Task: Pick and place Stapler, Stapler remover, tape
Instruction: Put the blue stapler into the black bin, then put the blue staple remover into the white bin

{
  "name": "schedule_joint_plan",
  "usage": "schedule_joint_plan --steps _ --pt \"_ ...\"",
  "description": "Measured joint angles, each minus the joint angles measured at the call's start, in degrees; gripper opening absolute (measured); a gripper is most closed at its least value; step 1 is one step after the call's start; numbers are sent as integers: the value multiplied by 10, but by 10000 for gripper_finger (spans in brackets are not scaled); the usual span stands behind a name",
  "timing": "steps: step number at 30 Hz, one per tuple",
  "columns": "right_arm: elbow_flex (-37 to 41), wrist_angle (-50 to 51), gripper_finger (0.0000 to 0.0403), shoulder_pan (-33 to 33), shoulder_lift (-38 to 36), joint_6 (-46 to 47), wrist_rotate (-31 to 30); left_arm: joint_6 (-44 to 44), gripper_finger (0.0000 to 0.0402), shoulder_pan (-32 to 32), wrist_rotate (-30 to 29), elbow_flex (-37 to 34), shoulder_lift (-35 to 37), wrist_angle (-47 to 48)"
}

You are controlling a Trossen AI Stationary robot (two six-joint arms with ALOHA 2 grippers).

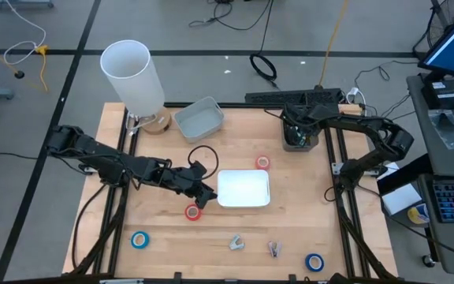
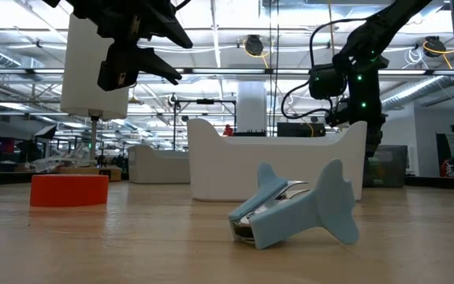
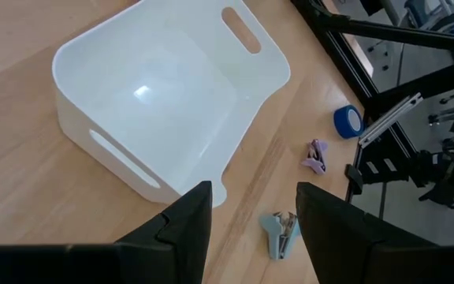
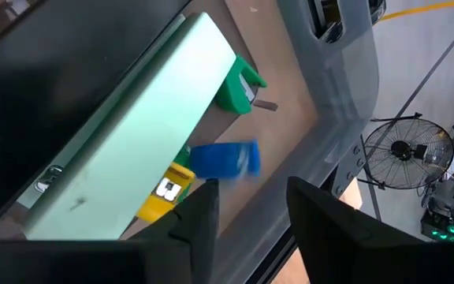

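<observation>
2 arms up. Left gripper (image 1: pixel 204 195) hangs above red tape (image 1: pixel 192 211), just left of white tray (image 1: pixel 243 189), jaws open, empty. Right gripper (image 4: pixel 247 207) over dark bin (image 1: pixel 298 136) far right, jaws apart, nothing between. Blue remover (image 1: pixel 236 243) near centre; blue tapes (image 1: pixel 139 240) near edge.

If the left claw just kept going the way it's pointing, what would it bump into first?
Probably the wooden table, in the gap between the white bin's corner and the blue staple remover. The left gripper is open and empty; depth is hard to judge.
</observation>
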State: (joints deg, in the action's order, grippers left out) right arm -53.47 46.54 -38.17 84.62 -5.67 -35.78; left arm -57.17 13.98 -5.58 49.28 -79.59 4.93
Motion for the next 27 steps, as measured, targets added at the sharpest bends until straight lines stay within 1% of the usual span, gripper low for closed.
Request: schedule_joint_plan --steps 4,11,18,20,25,27 --pt "0 2 157 0 0 0 -1 0 184 0 0 0 0 0" --pt "1 20 159 3 -19 5 -1 22 184 5 0 0 0 0" --pt "1 17 159 25 -113 24 7 31 184 25 -2 0 0 0" --pt "1 14 159 34 -148 46 43 32 184 33 -5 0 0 0" --pt "1 -5 160 53 -230 101 196 30 184 54 -9 0 0 -6" --pt "1 -21 160 60 -257 119 247 28 184 62 -19 0 0 -11"
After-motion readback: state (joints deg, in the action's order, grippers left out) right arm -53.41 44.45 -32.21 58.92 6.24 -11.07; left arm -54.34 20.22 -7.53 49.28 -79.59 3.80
